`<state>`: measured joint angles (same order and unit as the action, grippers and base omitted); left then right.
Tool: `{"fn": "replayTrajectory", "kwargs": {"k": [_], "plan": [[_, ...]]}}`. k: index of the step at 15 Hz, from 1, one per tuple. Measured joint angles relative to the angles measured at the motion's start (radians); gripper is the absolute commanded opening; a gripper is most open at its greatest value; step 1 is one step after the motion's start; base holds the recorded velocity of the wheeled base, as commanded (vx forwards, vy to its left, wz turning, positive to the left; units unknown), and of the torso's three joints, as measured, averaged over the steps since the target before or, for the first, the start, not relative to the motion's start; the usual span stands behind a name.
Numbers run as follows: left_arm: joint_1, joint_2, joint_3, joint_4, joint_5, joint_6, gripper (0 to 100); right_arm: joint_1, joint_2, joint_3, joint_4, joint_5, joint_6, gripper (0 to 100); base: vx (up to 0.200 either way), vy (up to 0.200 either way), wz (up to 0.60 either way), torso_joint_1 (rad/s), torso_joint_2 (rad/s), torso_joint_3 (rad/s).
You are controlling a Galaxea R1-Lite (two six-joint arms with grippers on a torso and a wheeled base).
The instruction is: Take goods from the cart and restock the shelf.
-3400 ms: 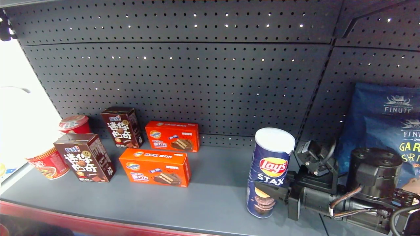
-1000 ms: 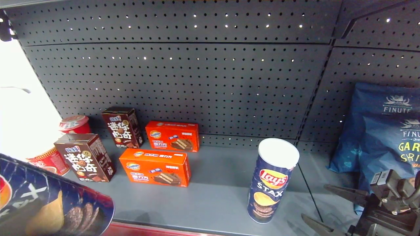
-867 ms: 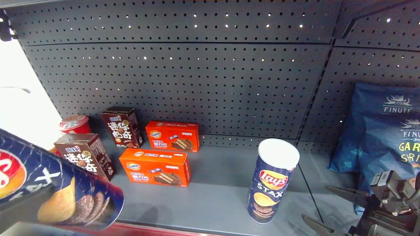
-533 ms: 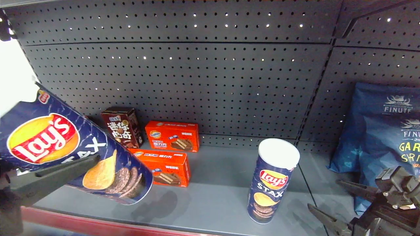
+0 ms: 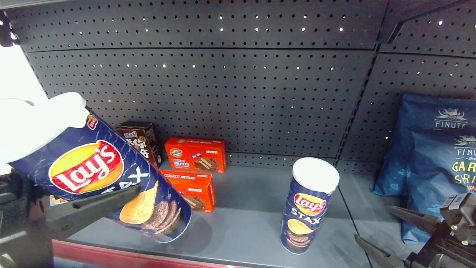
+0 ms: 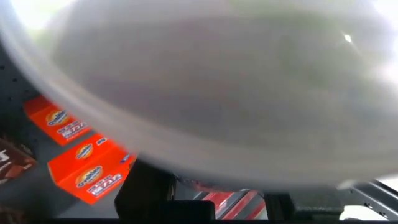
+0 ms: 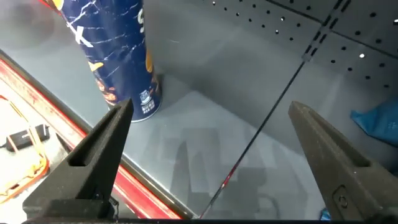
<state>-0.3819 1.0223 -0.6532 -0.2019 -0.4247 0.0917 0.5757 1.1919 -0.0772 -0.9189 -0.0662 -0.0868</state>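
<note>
light: blown-out white at left | pinpoints through pegboard holes | shadows: soft — beside standing can | edges: bowed

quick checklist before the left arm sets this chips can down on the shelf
1. Grip: left gripper shut on held can: ok.
2. Can upright: not ok, it is tilted, base lowest, toward the shelf.
3. Landing spot: bare shelf between front orange box and standing can: ok.
4. Clearance from front orange box: cannot tell, the held can overlaps it in the head view.
5. Other arm: right gripper open, apart from standing can: ok.
</note>
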Motion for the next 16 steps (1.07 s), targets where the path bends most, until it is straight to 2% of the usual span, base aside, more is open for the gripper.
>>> {"fn": "replayTrajectory", "kwargs": {"k": [2, 5, 16], "plan": [[-0.008, 0.026, -0.017, -0.001, 0.004, 0.0, 0, 0.002, 0.0, -0.001, 0.002, -0.001, -0.006, 100, 0.0, 0.0, 0.0, 0.0, 0.0, 0.0], [-0.012, 0.065, -0.044, -0.001, 0.004, 0.0, 0, 0.002, -0.002, 0.002, 0.003, -0.001, -0.021, 100, 0.0, 0.0, -0.6, -0.035, 0.07, 0.053], [-0.015, 0.105, -0.051, -0.003, 0.001, 0.007, 0, -0.01, 0.009, -0.007, 0.006, 0.027, -0.022, 100, 0.0, 0.0, 0.0, -0.011, 0.03, 0.018]]}}
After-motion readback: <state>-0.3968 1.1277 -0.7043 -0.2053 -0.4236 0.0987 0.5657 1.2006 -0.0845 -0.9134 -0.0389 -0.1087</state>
